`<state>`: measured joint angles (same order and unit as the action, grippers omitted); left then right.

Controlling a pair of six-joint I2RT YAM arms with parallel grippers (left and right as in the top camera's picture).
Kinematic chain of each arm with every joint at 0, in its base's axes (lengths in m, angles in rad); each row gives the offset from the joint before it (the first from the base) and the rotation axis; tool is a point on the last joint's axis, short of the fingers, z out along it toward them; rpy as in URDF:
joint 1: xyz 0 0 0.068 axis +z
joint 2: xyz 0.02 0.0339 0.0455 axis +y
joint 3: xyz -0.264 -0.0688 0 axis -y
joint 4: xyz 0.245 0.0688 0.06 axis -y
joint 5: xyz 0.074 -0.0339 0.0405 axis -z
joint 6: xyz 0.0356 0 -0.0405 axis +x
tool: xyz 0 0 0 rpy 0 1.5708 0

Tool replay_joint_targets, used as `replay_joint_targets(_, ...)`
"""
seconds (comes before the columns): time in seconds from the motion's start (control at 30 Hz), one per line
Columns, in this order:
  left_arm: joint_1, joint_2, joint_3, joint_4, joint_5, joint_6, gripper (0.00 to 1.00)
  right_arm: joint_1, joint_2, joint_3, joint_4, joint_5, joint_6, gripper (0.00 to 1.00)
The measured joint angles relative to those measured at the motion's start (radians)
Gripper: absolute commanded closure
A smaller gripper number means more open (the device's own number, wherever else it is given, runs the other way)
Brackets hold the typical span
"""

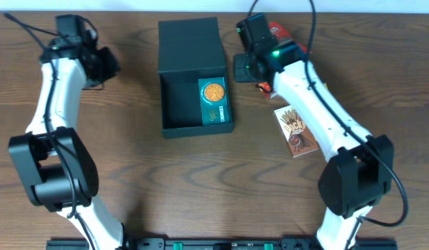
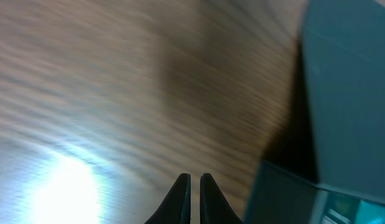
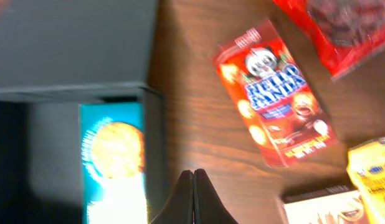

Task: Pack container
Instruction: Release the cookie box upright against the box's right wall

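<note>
The container point(image 1: 174, 104) is a dark grey-green cardboard box in the middle of the table, open, with its flap lid point(image 1: 190, 43) lying back. A teal snack packet point(image 1: 214, 101) lies inside along its right wall. My right gripper point(image 1: 239, 68) is shut and empty, just right of the container's right wall. In the right wrist view its fingers point(image 3: 193, 182) hover over bare wood beside the container wall point(image 3: 156, 155) and the teal packet point(image 3: 114, 155). My left gripper point(image 1: 107, 64) is shut and empty, left of the container; its fingers point(image 2: 195, 183) are over wood, with the container point(image 2: 348, 93) at the right.
A red Hello Panda box point(image 3: 273, 93), a red packet point(image 3: 342, 28), a yellow packet point(image 3: 373, 168) and a white box point(image 3: 317, 208) lie right of the container. A brown stick-snack box point(image 1: 296, 130) lies at the right, beside my right arm.
</note>
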<state>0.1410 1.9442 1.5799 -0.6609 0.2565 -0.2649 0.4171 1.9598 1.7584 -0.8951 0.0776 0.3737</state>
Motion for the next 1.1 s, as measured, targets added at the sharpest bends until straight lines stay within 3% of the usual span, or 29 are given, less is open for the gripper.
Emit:
replay_joint_targets(0.4,-0.181,0.098,-0.021,0.08,0.07,-0.072,0.94,-0.026,0.004,-0.186,-0.038,-0.129,-0.148,0.99)
replay_joint_targets(0.7,-0.177,0.135,-0.022,0.048,0.077,-0.158,0.94,-0.035,0.005,-0.305,0.023,-0.217,-0.211,0.99)
replay_joint_targets(1.1,-0.2,0.135,-0.022,0.084,0.077,-0.181,0.94,-0.035,0.005,-0.358,0.078,-0.431,-0.316,0.99)
